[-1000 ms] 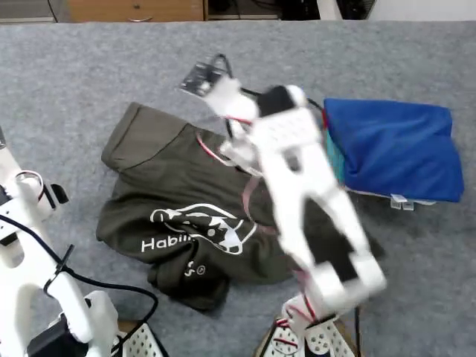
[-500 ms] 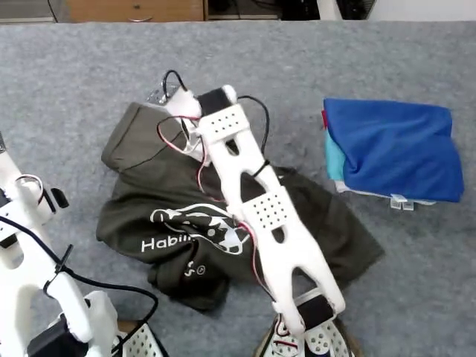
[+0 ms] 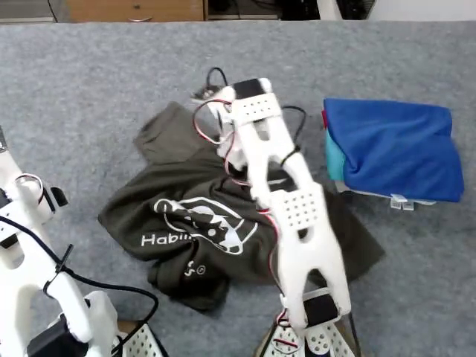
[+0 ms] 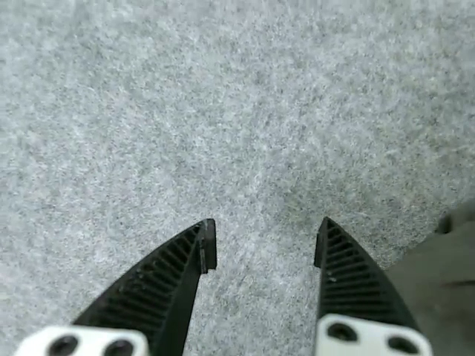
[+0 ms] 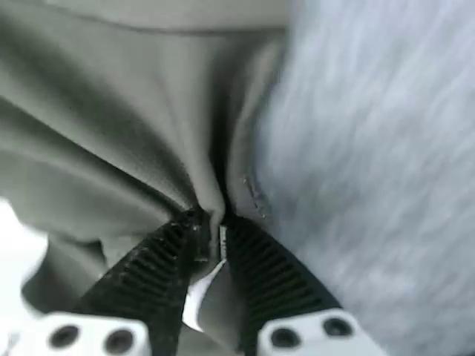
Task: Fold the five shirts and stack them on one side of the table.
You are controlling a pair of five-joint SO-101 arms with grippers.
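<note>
With the right pincer (image 5: 211, 222) clamped on an edge of the olive shirt (image 3: 195, 223), crumpled on the surface (image 3: 82, 74) left of the folded blue stack (image 3: 390, 149), the fold likely wants a low, even drag, the left pincer (image 4: 263, 245), half open and empty at near left, hovering over bare table.

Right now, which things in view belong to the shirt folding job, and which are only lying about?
Of the job:
- olive shirt, crumpled, unfolded
- right hand, shut on the olive shirt's fabric
- left hand, open over the grey table
- folded stack, blue shirt on top

Lying about:
- wooden drawer unit beyond the table's far edge
- dark items beside it, too cut off to tell
</note>
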